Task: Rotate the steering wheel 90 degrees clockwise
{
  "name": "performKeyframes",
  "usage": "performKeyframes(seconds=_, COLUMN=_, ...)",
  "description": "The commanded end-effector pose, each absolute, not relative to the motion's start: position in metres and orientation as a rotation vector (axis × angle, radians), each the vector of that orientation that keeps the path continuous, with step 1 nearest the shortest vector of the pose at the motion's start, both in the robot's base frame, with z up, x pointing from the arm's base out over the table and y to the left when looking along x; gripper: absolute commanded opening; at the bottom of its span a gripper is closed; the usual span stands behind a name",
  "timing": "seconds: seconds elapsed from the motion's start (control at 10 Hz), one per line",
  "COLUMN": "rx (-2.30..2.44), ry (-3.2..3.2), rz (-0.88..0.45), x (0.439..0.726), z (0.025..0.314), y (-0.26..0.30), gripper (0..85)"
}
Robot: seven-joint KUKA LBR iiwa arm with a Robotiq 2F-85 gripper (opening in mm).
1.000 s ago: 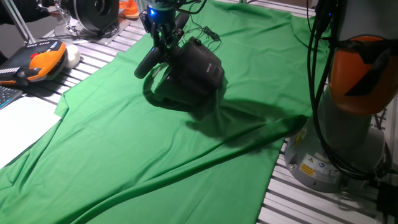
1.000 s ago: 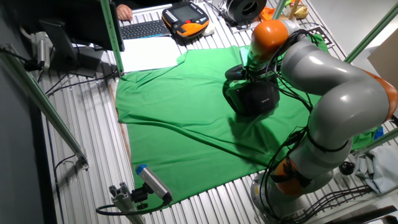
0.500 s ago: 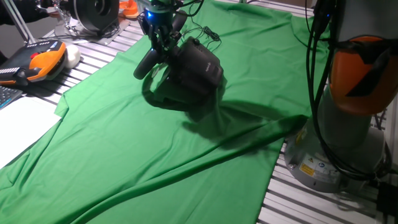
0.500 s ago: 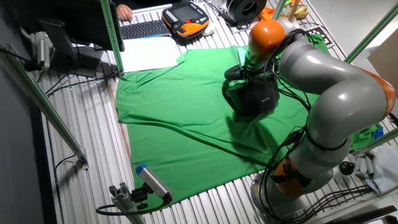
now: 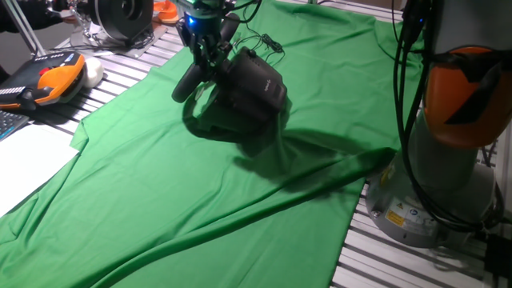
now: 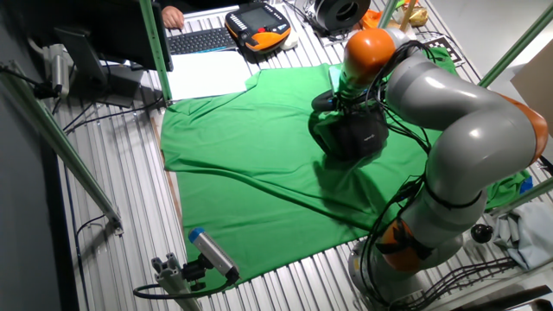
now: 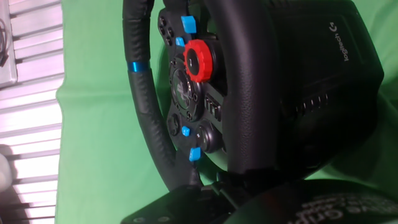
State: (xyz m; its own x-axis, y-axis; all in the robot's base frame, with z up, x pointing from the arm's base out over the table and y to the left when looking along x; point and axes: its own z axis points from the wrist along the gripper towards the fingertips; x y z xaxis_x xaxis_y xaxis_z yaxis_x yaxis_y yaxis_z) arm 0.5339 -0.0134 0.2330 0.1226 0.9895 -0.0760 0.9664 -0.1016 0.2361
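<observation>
The steering wheel (image 5: 194,77) is black and fixed to a bulky black box base (image 5: 254,86) on the green cloth (image 5: 200,192). It also shows in the other fixed view (image 6: 327,117), half hidden by my arm. In the hand view the rim (image 7: 142,99) runs top to bottom, with the red knob and blue buttons of the hub (image 7: 198,61) beside it and the base (image 7: 323,81) to the right. My gripper (image 5: 208,58) comes down from above and is shut on the wheel's upper rim. The fingertips are hidden in the other fixed view.
An orange teach pendant (image 5: 50,80) and white mouse (image 5: 94,72) lie left of the cloth, white paper (image 5: 24,160) nearer. A black-and-silver ring device (image 5: 120,16) stands at the back. A thin cable (image 5: 268,42) lies behind the base. My arm's pedestal (image 5: 448,160) stands right.
My gripper and the wheel rim in it have stayed about where they were. The base has stayed in place with them.
</observation>
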Motion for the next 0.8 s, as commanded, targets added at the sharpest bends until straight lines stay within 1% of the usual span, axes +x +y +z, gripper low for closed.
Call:
performKeyframes(seconds=0.0, rx=2.171, ry=1.933, rz=0.149, x=0.5342, z=0.2324, y=-0.013, gripper=0.0)
performKeyframes(seconds=0.7, rx=2.185, ry=1.9, rz=0.163, x=0.5357, z=0.224, y=-0.0073, gripper=0.0)
